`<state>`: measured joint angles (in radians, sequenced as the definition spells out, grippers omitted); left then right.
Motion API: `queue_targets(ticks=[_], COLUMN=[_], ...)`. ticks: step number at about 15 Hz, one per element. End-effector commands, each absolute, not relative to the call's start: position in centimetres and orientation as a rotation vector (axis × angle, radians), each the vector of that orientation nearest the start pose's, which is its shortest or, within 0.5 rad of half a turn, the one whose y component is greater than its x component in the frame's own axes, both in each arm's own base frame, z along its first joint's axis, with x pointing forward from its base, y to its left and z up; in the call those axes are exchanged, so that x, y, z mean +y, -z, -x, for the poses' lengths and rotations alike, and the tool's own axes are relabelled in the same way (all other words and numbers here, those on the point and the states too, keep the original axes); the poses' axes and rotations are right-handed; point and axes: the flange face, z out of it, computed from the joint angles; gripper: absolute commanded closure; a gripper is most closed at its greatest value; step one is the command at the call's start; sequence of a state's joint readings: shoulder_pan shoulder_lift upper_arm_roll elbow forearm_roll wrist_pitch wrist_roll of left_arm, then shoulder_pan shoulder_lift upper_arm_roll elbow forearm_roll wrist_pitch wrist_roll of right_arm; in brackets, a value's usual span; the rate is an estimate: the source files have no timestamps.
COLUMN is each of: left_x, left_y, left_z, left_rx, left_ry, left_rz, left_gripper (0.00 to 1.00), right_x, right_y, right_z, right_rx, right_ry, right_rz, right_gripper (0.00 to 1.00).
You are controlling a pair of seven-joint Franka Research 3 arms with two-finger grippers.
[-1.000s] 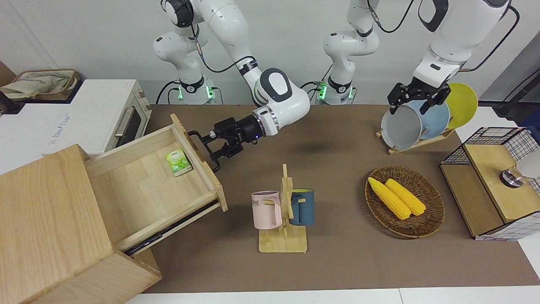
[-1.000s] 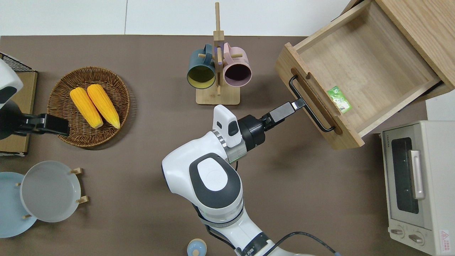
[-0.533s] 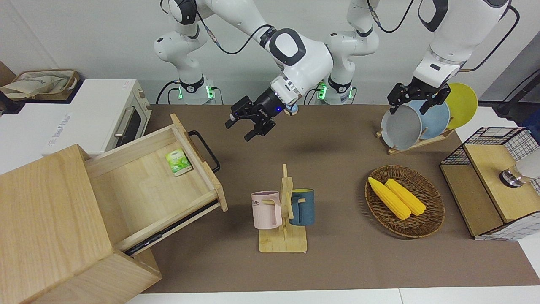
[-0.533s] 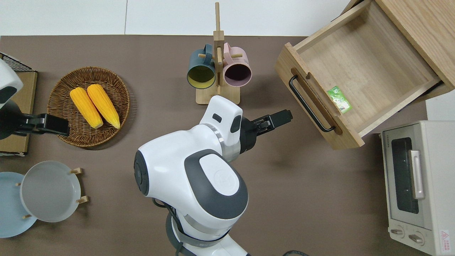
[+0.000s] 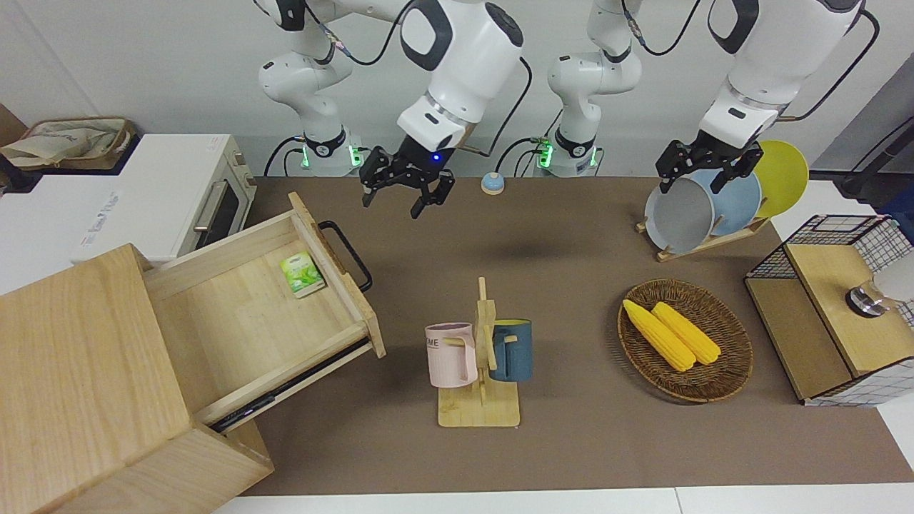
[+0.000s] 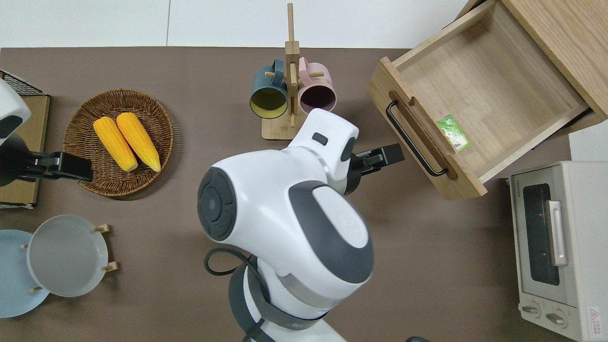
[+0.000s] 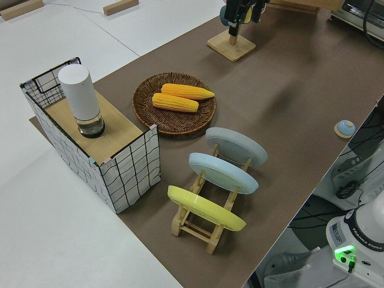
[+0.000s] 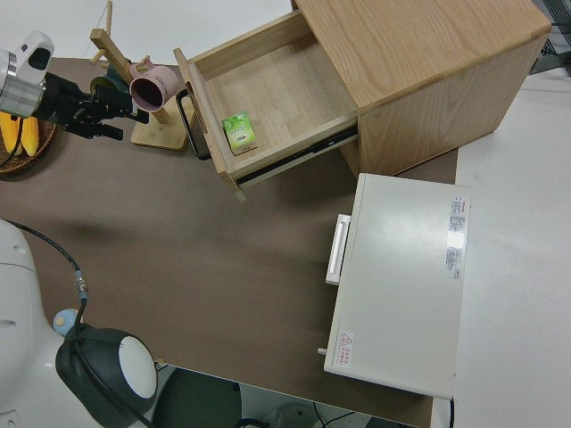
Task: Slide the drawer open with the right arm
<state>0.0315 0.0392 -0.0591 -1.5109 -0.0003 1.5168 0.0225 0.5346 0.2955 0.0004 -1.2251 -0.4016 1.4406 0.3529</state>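
Observation:
The drawer (image 5: 243, 314) is pulled far out of the light-wood cabinet (image 5: 78, 371) at the right arm's end of the table. Its black loop handle (image 5: 346, 253) (image 6: 413, 137) is free, with nothing touching it. A small green packet (image 6: 453, 133) lies inside, against the front panel. My right gripper (image 5: 400, 200) (image 6: 385, 156) hangs open and empty in the air. In the overhead view it is over the brown mat, between the mug rack and the drawer front, a short gap from the handle. The left gripper (image 5: 703, 175) is parked and open.
A wooden mug rack (image 5: 480, 364) with a pink and a blue mug stands mid-table. A white toaster oven (image 6: 555, 247) sits beside the cabinet, nearer to the robots. A basket of corn (image 5: 684, 339), a plate rack (image 5: 714, 207), a wire crate (image 5: 835, 307) and a small bell (image 5: 492, 183) share the mat.
The right gripper let go of the drawer handle, drew back from it and rose high over the mat. The drawer stayed open where it was. The left arm has not moved.

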Motion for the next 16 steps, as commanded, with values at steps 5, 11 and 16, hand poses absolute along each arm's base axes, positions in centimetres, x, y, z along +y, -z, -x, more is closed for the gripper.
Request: queue_targets(ticks=[5,11,16], left_x=[-1.3,-1.3,-1.3], left_y=[-62.9,-62.9,-63.0], left_z=[-56.3,-56.3,-56.3], left_rx=[0.094,0.094,0.094], left_ry=[-0.062,-0.062,-0.06], left_rz=[3.126,3.126,3.126], left_gripper=[0.01,0.01,0.01], right_x=[14.2,5.6,5.2], right_y=[-66.2,-63.6,-61.5], right_z=[-57.9,-59.3,-60.2], right_rx=[-0.163,-0.115,-0.084], right_ry=[0.058,-0.037,-0.083], right_rz=[3.142,3.046,3.074], right_gripper=[0.017,0.015,0.015])
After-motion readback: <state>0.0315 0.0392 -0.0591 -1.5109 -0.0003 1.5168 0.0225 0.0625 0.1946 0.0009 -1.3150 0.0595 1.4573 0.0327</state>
